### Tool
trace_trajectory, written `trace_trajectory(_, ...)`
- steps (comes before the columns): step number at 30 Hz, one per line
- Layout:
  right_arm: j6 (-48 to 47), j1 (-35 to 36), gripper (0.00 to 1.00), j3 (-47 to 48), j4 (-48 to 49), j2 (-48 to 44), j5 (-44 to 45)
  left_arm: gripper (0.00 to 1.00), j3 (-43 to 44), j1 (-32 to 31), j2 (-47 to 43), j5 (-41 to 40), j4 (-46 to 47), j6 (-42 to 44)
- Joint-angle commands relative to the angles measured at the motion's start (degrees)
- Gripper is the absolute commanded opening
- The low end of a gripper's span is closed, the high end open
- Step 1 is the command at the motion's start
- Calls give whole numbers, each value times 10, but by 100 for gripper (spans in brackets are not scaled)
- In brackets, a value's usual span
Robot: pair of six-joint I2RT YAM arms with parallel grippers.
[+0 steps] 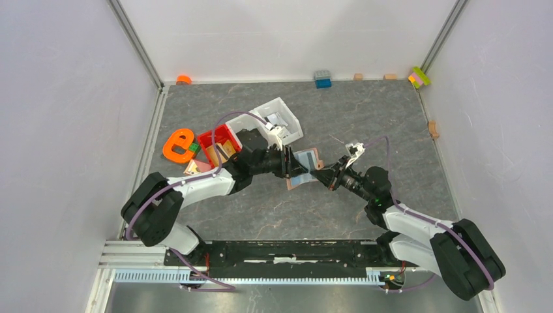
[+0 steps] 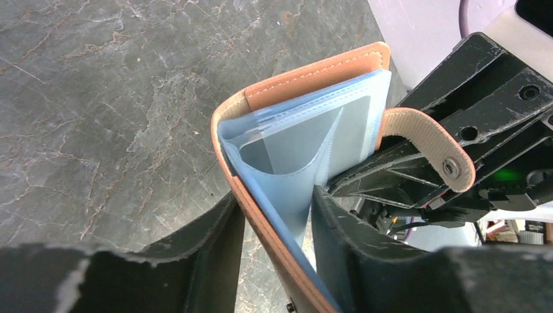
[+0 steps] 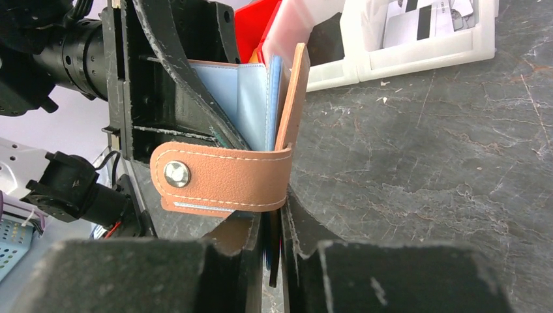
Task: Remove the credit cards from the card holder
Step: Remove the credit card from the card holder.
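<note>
**Card holder [image 1: 306, 158] being held open between both grippers**

Over the grey table [image 1: 365, 117], in front of the white tray [image 1: 287, 107], the left gripper [image 2: 270, 202] is straddling one cover and the pale blue sleeves [image 2: 293, 143], its jaws standing loose. The right gripper [image 3: 272, 218] is pinching the other cover tight. The tab [image 3: 222, 176] is hanging unfastened. Whether the credit cards are sitting in the sleeves cannot be told.

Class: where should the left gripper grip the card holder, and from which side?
The card holder is fanned open, its tab-side cover pinched by the right gripper. Probably take the free cover's open edge from the opposite side, one finger outside, one inside.
</note>
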Motion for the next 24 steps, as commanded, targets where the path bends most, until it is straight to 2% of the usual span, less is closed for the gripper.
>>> trace_trajectory(1,5,6,22,5,44,-8,-12,40,22,-3,4,-37,-22,27)
trace_trajectory(3,-1,6,29,4,32,-16,1,30,21,-3,3,-42,-24,27)
trace_trajectory(7,-8,6,34,-2,15,-38,28,26,21,-2,0,-43,-25,27)
trace_trajectory(10,-15,6,32,0,-3,-44,43,26,20,-2,0,-29,-17,26)
trace_trajectory(16,-15,3,21,17,-32,-21,44,28,12,-2,-10,4,14,22)
trace_trajectory(18,-13,1,22,21,-34,-12,36,28,9,-2,-15,4,16,23)
trace_trajectory(21,-8,0,30,28,-28,7,19,28,5,-2,-16,18,31,22)
trace_trajectory(23,-3,0,30,30,-20,18,6,27,5,-2,-12,32,42,18)
trace_trajectory(24,0,0,26,30,-16,21,4,27,5,-2,-12,39,47,16)
